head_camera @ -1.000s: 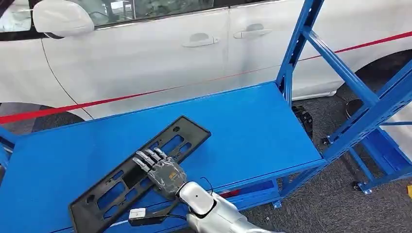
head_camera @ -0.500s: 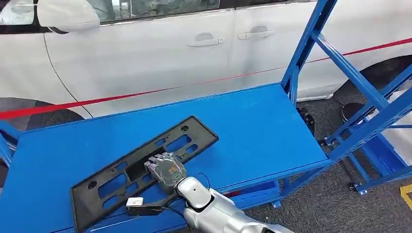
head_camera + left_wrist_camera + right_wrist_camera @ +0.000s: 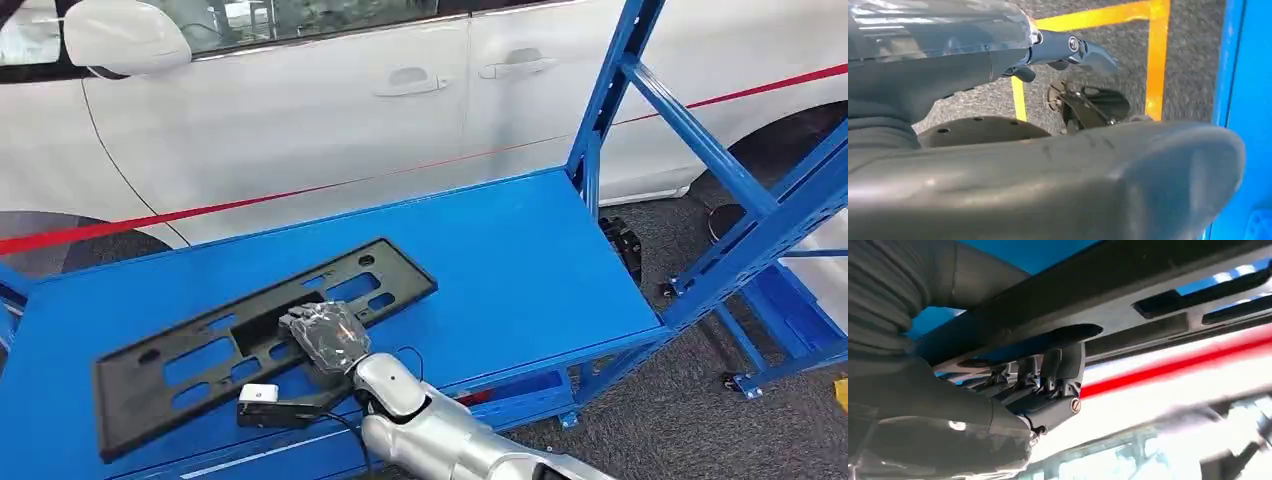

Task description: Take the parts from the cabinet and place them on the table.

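Observation:
A long black plastic part (image 3: 122, 405) with several cut-outs is held slanted just above the blue cabinet shelf (image 3: 520, 260). My right hand (image 3: 325, 335) grips it near its middle, fingers curled over the edge of a central opening. In the right wrist view the dark fingers (image 3: 1048, 375) hook into a slot of the black part (image 3: 1108, 275), seen from above. My left hand (image 3: 998, 160) hangs over the floor beside the blue frame, fingers stretched out and holding nothing.
A white car (image 3: 300, 110) with a red stripe stands just behind the shelf. Blue rack uprights and braces (image 3: 610, 90) rise at the shelf's right end, with casters (image 3: 740, 383) on grey carpet. Yellow floor lines (image 3: 1155, 55) run under my left hand.
My right hand's fingers, spread flat on the part a second ago, have curled around it. The part has swung leftward and now slants less steeply above the shelf.

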{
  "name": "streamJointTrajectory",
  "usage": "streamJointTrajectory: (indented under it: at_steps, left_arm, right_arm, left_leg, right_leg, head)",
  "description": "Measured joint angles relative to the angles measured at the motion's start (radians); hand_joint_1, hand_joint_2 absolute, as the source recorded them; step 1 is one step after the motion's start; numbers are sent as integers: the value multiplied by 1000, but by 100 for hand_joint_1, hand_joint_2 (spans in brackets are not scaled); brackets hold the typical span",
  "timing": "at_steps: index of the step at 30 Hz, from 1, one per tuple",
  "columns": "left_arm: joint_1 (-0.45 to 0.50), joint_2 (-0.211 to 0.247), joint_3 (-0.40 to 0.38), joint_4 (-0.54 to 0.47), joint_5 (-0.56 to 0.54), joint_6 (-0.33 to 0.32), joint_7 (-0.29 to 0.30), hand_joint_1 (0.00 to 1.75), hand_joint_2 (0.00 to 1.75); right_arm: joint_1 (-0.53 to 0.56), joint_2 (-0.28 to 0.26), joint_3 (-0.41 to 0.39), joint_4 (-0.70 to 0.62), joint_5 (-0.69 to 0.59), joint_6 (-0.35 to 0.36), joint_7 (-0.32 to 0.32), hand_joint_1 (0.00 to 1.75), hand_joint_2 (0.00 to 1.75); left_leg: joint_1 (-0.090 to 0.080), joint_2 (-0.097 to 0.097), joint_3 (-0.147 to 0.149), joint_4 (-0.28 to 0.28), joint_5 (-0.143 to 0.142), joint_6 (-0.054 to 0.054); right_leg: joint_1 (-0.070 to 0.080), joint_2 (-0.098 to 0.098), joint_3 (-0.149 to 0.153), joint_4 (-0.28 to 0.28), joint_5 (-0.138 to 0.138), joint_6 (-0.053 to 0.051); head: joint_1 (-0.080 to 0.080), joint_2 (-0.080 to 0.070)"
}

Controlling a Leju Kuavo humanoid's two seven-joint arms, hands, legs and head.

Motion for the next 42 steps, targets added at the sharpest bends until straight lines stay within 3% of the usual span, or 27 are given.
streamJointTrajectory:
  at_steps: [2, 3, 4, 6, 8, 9, 11, 12, 13, 14, 15, 17, 18, 19, 22, 23, 25, 27, 28, 29, 30, 32, 33, 37, 38, 40, 42]
  left_arm:
    - [-1, -2, 18, 0, 3, 20, 3, 0, 0]
    - [-3, -5, 24, 0, 9, 35, 11, 0, 0]
    - [-5, -9, 31, 0, 10, 57, 21, 0, 0]
    - [-3, -11, 48, 0, 10, 102, 37, 0, 0]
    - [2, -16, 56, 0, 11, 122, 45, 0, 0]
    - [3, -19, 64, 0, 11, 134, 47, 0, 0]
    - [9, -25, 69, 0, 7, 157, 35, 0, 0]
    - [13, -27, 70, 0, 7, 164, 29, 0, 0]
    - [17, -29, 72, 0, 4, 172, 26, 0, 0]
    - [20, -31, 74, 0, 2, 174, 25, 0, 0]
    - [23, -31, 76, 0, 2, 182, 21, 0, 0]
    - [28, -34, 77, 0, -2, 221, 8, 0, 0]
    - [32, -40, 77, 1, -12, 244, 11, 0, 0]
    - [32, -41, 77, 1, -24, 268, 17, 0, 0]
    - [33, -44, 77, 1, -34, 290, 25, 0, 0]
    - [32, -43, 77, 1, -35, 295, 26, 0, 0]
    - [32, -43, 77, 1, -33, 294, 22, 0, 0]
    - [32, -43, 77, 1, -33, 291, 16, 0, 0]
    - [32, -43, 77, 1, -34, 289, 17, 0, 0]
    - [33, -43, 77, 1, -34, 289, 20, 0, 0]
    - [33, -43, 77, 1, -35, 289, 27, 0, 0]
    - [32, -43, 77, 1, -40, 292, 35, 0, 0]
    - [31, -43, 77, 1, -42, 292, 35, 0, 0]
    - [26, -45, 77, 1, -42, 291, 36, 0, 0]
    - [26, -45, 77, 1, -42, 289, 44, 0, 0]
    - [23, -44, 77, 1, -42, 287, 54, 0, 0]
    - [21, -43, 77, 1, -42, 286, 55, 0, 0]
  right_arm:
    - [29, 0, -93, -159, -25, 110, -7, 175, 175]
    - [41, 0, -136, -222, -60, 150, -25, 175, 175]
    - [65, 0, -187, -306, -135, 192, -43, 175, 175]
    - [105, -7, -276, -484, -291, 276, -46, 175, 175]
    - [121, -16, -349, -634, -371, 325, -36, 175, 175]
    - [129, -20, -379, -701, -405, 343, -40, 175, 175]
    - [156, -32, -431, -810, -478, 363, -63, 175, 175]
    - [172, -37, -453, -848, -503, 367, -73, 175, 175]
    - [191, -46, -478, -895, -536, 371, -85, 175, 175]
    - [205, -53, -497, -935, -559, 373, -88, 175, 175]
    - [216, -61, -516, -974, -578, 373, -90, 175, 175]
    - [231, -70, -548, -1046, -608, 363, -92, 175, 175]
    - [240, -74, -563, -1081, -619, 353, -91, 175, 175]
    - [251, -76, -579, -1107, -627, 341, -89, 175, 175]
    - [290, -84, -610, -1163, -641, 322, -82, 175, 175]
    - [297, -85, -619, -1179, -643, 320, -82, 175, 175]
    - [302, -86, -624, -1195, -647, 318, -85, 175, 175]
    - [326, -93, -630, -1211, -650, 315, -95, 175, 175]
    - [345, -101, -635, -1220, -652, 314, -106, 175, 175]
    - [368, -110, -639, -1230, -657, 319, -123, 175, 175]
    - [392, -123, -643, -1245, -669, 333, -150, 175, 175]
    - [426, -146, -648, -1268, -685, 359, -192, 175, 175]
    - [436, -153, -649, -1277, -689, 365, -202, 175, 175]
    - [476, -187, -652, -1305, -707, 387, -246, 175, 175]
    - [486, -197, -653, -1314, -717, 392, -257, 175, 175]
    - [502, -216, -660, -1332, -730, 402, -272, 175, 175]
    - [514, -231, -663, -1341, -735, 404, -276, 175, 175]
  left_leg:
    - [1, 2, 88, -188, 86, 4]
    - [-7, 1, 104, -216, 69, 9]
    - [-7, -4, 98, -217, 73, 22]
    - [-10, -9, 86, -213, 74, 30]
    - [-2, -7, 89, -222, 83, 48]
    - [-3, -7, 88, -223, 83, 56]
    - [-7, -5, 86, -223, 83, 63]
    - [-9, -5, 85, -222, 83, 64]
    - [-11, -5, 85, -222, 82, 65]
    - [-13, -5, 86, -221, 81, 66]
    - [-16, -6, 87, -221, 80, 68]
    - [-22, -6, 92, -221, 78, 69]
    - [-24, -6, 91, -220, 77, 67]
    - [-28, -6, 88, -217, 75, 63]
    - [-24, -3, 90, -223, 76, 50]
    - [-29, -2, 88, -220, 69, 45]
    - [-24, -1, 58, -137, 9, 35]
    - [-17, -1, -10, 21, -73, 25]
    - [-16, -1, -34, 79, -91, 22]
    - [-14, 0, -33, 81, -79, 20]
    - [-13, 0, -5, 30, -45, 19]
    - [-11, 0, 95, -152, 38, 23]
    - [-12, 0, 127, -221, 38, 27]
    - [-23, -3, 121, -219, 56, 49]
    - [-15, -2, 120, -229, 68, 61]
    - [-13, 3, 106, -232, 81, 76]
    - [-14, 6, 84, -231, 95, 79]
  right_leg:
    - [0, 4, 3, 4, -6, 7]
    - [7, 4, 0, 8, -8, 14]
    - [8, 2, -6, 9, -6, 20]
    - [6, -4, -10, 9, -3, 28]
    - [3, -4, -12, 22, -17, 43]
    - [3, -5, -29, 60, -45, 46]
    - [2, -4, -106, 218, -126, 50]
    - [2, -4, -143, 291, -152, 51]
    - [2, -4, -165, 331, -154, 51]
    - [2, -4, -161, 319, -133, 49]
    - [3, -4, -137, 265, -95, 44]
    - [9, -4, -48, 83, -7, 25]
    - [14, -7, -18, 19, -6, 12]
    - [15, -11, -19, 12, 0, 18]
    - [17, -7, -20, 8, 2, 14]
    - [1, -10, -15, -3, 10, 10]
    - [-1, -11, -14, -4, 15, 2]
    - [0, -14, -17, -3, 15, 2]
    - [0, -15, -19, 0, 15, 2]
    - [0, -15, -21, 2, 15, 3]
    - [0, -15, -22, 4, 14, 3]
    - [0, -14, -22, 9, 13, 6]
    - [0, -13, -24, 12, 13, 10]
    - [1, -11, -29, 9, 27, 38]
    - [5, -10, -32, 11, 26, 44]
    - [-1, -8, -58, 76, -51, 52]
    - [-4, -8, -120, 245, -156, 61]
  head:
    - [0, 0]
    - [0, 0]
    - [0, 0]
    - [1, 0]
    - [1, 0]
    - [1, 0]
    - [2, 0]
    - [2, 0]
    - [2, 0]
    - [2, 0]
    - [2, 0]
    - [2, 0]
    - [2, 0]
    - [1, 0]
    - [1, 0]
    - [1, 0]
    - [0, 0]
    - [0, 0]
    - [0, 0]
    - [0, 0]
    - [0, 0]
    - [0, 0]
    - [0, 0]
    - [0, 0]
    - [0, 0]
    - [1, 0]
    - [1, 0]
